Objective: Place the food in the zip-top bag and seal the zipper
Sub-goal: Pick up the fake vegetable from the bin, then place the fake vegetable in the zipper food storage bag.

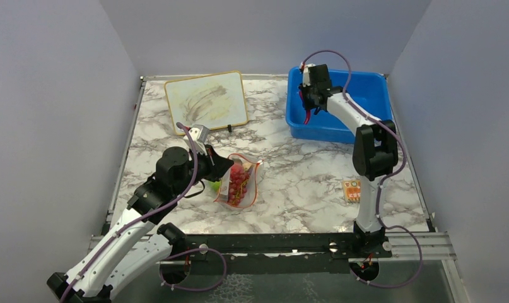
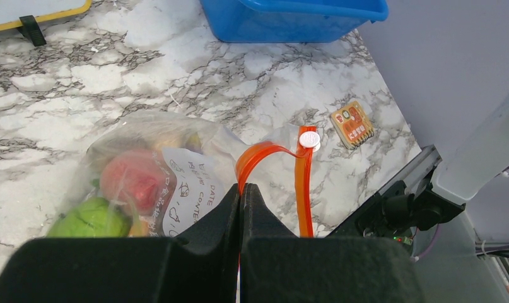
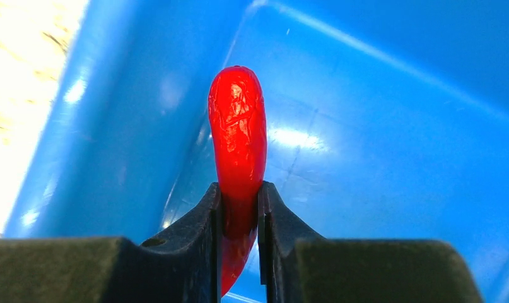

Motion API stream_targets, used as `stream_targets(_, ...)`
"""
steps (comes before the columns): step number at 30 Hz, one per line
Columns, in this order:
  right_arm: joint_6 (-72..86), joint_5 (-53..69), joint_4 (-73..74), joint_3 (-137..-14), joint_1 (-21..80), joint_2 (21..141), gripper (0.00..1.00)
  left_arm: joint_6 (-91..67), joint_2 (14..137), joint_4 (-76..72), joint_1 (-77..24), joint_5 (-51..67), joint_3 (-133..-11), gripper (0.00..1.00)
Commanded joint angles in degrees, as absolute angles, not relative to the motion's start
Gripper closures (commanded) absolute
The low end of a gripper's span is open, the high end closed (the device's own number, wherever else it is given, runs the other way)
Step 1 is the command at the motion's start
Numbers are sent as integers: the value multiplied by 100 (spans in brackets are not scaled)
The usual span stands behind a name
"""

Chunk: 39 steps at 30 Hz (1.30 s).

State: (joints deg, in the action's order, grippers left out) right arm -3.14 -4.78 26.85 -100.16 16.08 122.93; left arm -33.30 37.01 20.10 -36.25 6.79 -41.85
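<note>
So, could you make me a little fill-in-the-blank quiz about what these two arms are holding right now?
1. The right gripper is shut on the red chili, over the ____ bin.
2. The left gripper is shut on the orange-red ____ that seals the zip-top bag.
3. Through the bag's clear plastic, next to the pink-red peach, shows a green ____.
Missing words: blue; zipper; lime.
</note>
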Motion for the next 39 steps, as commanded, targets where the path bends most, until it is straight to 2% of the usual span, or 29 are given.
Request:
stream_targets(1,-262,-462,2099,-9815,1629,11602,92,-3375,3661,1883,-3639,562,-4233,100)
stream_targets(18,-70,52,1364,-8746,1635,9898,92,-3298,3837,1802,-3641,570,-4241,100)
stream_targets(23,89,624,1220,-8431,1639,9343,92,-3201,3931,1769,-3639,482,-4307,100)
stream_targets(39,894,2883,19,-6301,1967,7229,89,-3207,4491,1591,-3639,439,-4390,100)
